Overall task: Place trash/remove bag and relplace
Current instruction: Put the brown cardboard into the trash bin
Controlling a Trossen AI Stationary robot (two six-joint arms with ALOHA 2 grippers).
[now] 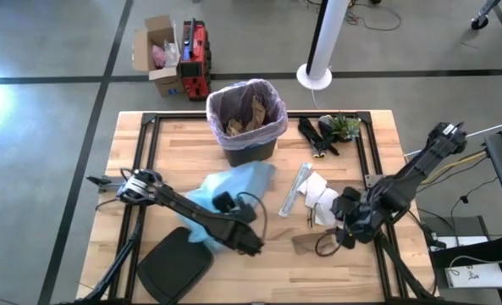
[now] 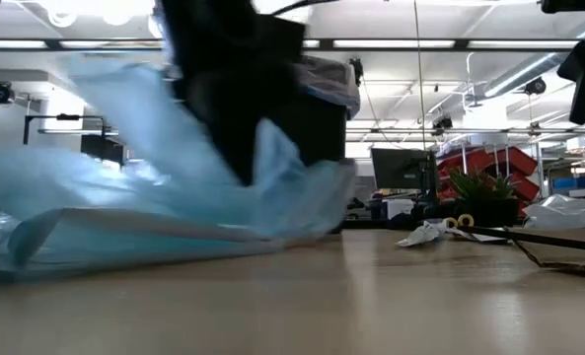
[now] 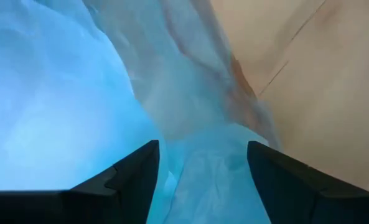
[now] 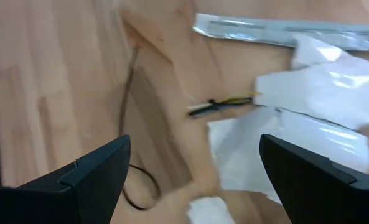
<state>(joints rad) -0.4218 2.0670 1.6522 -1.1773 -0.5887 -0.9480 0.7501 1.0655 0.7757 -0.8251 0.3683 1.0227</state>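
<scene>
Nearest you, a black lid [image 1: 174, 264] lies flat on the wooden counter [image 1: 403, 284] by its front edge. Just beyond it your left claw [image 1: 249, 245] sits low over the counter with its two fingers [image 3: 131, 177] spread apart, and the light blue plastic bag [image 1: 227, 191] fills the space between and ahead of them; you cannot tell whether they touch it. The bag lies crumpled under and beside that arm.

To the right, your right claw [image 1: 345, 235] hangs over a flat brown paper piece [image 1: 311, 244], its fingers [image 4: 103, 168] wide apart and holding nothing. Its wrist view looks down on that brown piece, a thin dark wire loop [image 4: 139, 186], and the white paper scraps [image 1: 322, 200] lying just beyond on the counter. A long clear strip [image 1: 295, 189] lies beside those scraps.

Farther back, black and green clutter [image 1: 331, 131] sits near the counter's far right. At the far edge, mid-counter, stands the dark bin [image 1: 247, 144] lined with the pinkish-white bag [image 1: 276, 125], its rim folded over the bin's top. Crumpled brown paper [image 1: 245, 117] is already inside.

Past the counter, a cardboard box [image 1: 153, 52] and a red case [image 1: 194, 59] stand on the floor.
</scene>
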